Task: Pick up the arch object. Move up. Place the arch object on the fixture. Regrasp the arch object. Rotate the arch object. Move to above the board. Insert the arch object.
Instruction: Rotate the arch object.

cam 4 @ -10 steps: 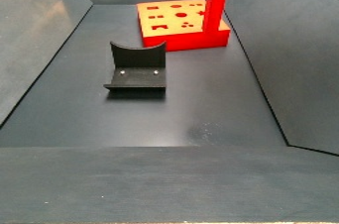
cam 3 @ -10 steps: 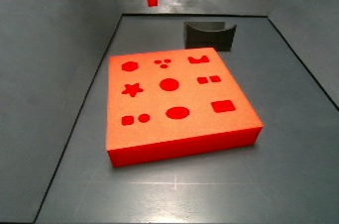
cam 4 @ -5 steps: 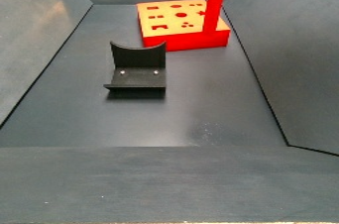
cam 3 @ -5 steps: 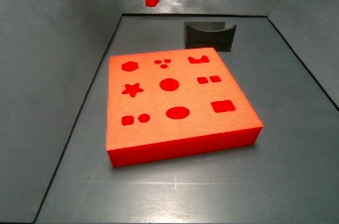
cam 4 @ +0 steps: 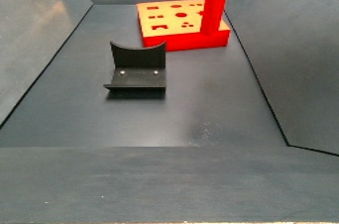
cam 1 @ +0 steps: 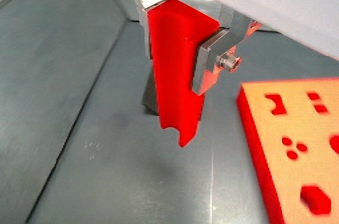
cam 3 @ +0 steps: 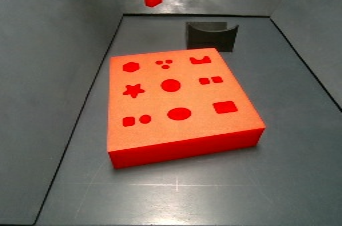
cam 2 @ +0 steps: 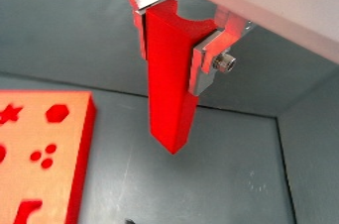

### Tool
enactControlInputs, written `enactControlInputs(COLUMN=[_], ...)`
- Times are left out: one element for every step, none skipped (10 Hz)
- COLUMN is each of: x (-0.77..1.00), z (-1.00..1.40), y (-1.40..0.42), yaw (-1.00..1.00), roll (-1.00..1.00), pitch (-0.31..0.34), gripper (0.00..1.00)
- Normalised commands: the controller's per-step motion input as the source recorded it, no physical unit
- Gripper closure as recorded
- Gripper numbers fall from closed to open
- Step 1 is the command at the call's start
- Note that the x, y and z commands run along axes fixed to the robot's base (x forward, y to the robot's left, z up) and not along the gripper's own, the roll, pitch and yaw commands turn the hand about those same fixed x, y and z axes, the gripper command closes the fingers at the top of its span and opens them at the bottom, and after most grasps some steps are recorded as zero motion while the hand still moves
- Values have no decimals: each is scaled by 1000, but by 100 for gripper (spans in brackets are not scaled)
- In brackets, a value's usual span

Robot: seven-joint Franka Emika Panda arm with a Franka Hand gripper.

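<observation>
Hand [cam 1: 179, 32] stayed clamped on arch object [cam 1: 175, 69], hung vertical below it, at same height as 1 s ago, w/ board [cam 3: 181, 100] and fixture [cam 4: 137, 69] lower down and apart, so move-up step looked nearly complete.

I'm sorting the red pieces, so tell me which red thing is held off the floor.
The long slender bright red arch object, hanging upright and clamped in the gripper. The large flat orange-red board lies on the floor.
</observation>
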Motion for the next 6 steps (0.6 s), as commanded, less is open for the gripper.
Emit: enactControlInputs(x=[0,2,2,2,1,1], z=[0,2,2,2,2,2], y=[0,0,2,4,7,9], yaw=[-1000,-1000,-1000,-1000,-1000,-1000], roll=[-40,-43,-48,-52,-59,-65], pitch=[27,29,32,35,39,43], gripper=[100,100,100,100,100,100])
